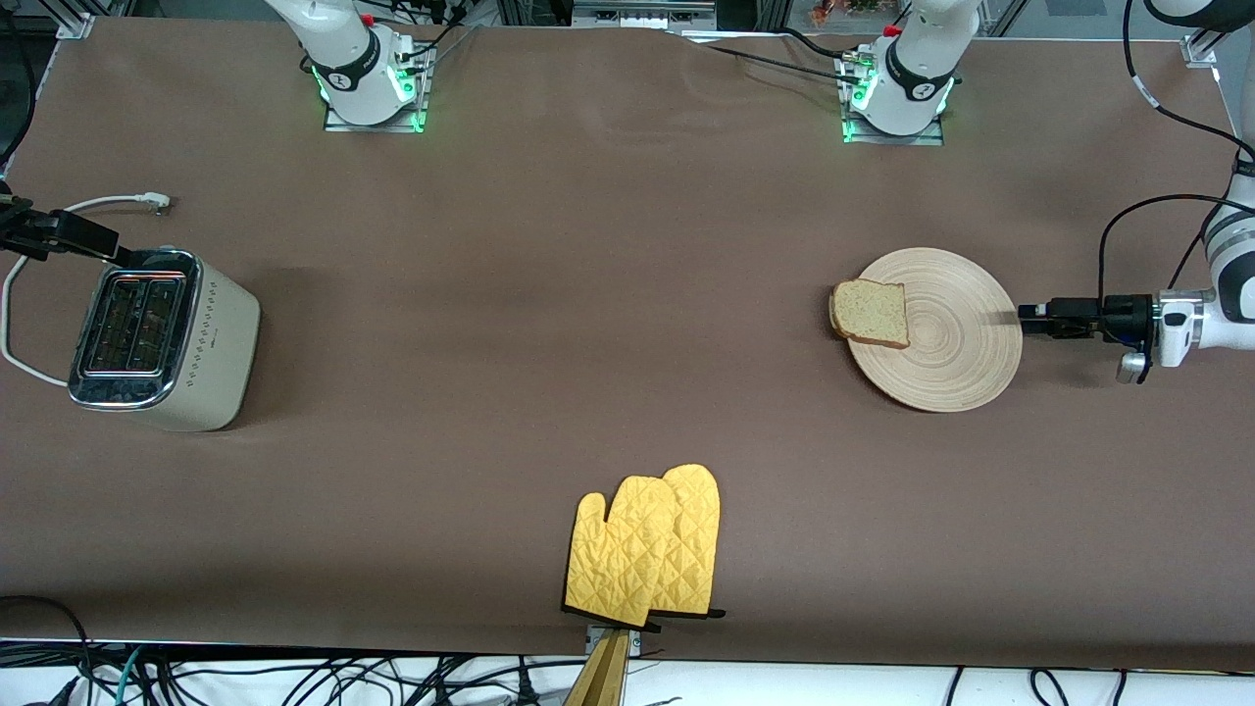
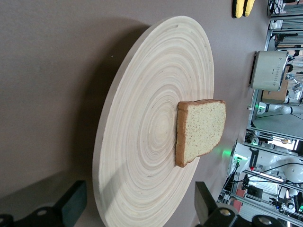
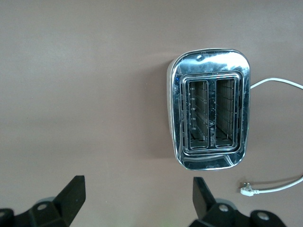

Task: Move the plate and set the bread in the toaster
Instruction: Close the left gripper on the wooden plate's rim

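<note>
The plate (image 1: 956, 343) lies flat on the brown table (image 1: 588, 294) toward the left arm's end, and the bread (image 1: 871, 313) rests on it, a single slice lying flat at the rim that faces the middle of the table, one crust corner reaching just past the edge. At the plate's other rim, the one turned to the table's end, the left gripper (image 1: 1028, 317) is held low and level, pointing at the plate's edge and just beside it; in the left wrist view its two dark fingers (image 2: 71, 204) stand wide apart with the plate's (image 2: 142, 142) near rim between them, and neither is seen to touch the wood. The bread (image 2: 201, 130) sits well apart from that gripper, with most of the plate between them. The toaster (image 1: 162, 338) stands upright at the right arm's end of the table, both slots showing empty in the right wrist view, its white cord (image 1: 29, 294) looping on the table beside it with the plug lying loose. The right gripper (image 1: 59, 235) hangs in the air near the toaster (image 3: 208, 109), spread wide, holding nothing. A pair of yellow oven mitts (image 1: 647, 549) lies at the table edge nearest the front camera, midway between the two ends.
</note>
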Controlling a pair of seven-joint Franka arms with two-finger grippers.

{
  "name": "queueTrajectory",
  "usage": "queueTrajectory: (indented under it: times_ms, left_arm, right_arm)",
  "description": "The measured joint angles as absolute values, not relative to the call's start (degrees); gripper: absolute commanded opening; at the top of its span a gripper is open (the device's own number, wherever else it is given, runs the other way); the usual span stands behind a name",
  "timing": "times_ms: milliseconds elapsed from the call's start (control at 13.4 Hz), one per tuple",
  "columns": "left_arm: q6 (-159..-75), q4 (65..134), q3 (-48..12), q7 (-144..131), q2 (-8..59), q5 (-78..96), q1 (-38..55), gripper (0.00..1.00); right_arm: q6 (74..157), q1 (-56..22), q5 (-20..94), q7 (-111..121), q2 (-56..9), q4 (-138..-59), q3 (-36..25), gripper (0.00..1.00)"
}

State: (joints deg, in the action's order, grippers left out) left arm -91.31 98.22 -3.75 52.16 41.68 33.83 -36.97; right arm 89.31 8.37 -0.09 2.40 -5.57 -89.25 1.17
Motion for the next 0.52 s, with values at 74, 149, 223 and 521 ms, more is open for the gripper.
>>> queueTrajectory:
  times_ms: [74,149,223,521]
  left_arm:
    - [-91.5,98.2,-3.9,52.2,41.9,33.8,-37.0,1.0]
    - [-91.9,98.2,-4.0,52.2,42.1,33.8,-37.0,1.0]
    - [-92.4,98.2,-4.1,52.2,42.4,33.8,-37.0,1.0]
    - [-93.1,98.3,-4.7,52.2,43.8,33.9,-37.0,0.89]
  right_arm:
    - [89.3,8.4,-0.1,2.4,-5.6,-89.3,1.2,1.0]
    - [89.3,8.4,-0.1,2.4,-5.6,-89.2,1.2,1.0]
    - [89.3,8.4,-0.1,2.4,-5.6,-89.2,1.2,1.0]
    - [89.3,8.4,-0.1,2.4,-5.8,-89.2,1.2,1.0]
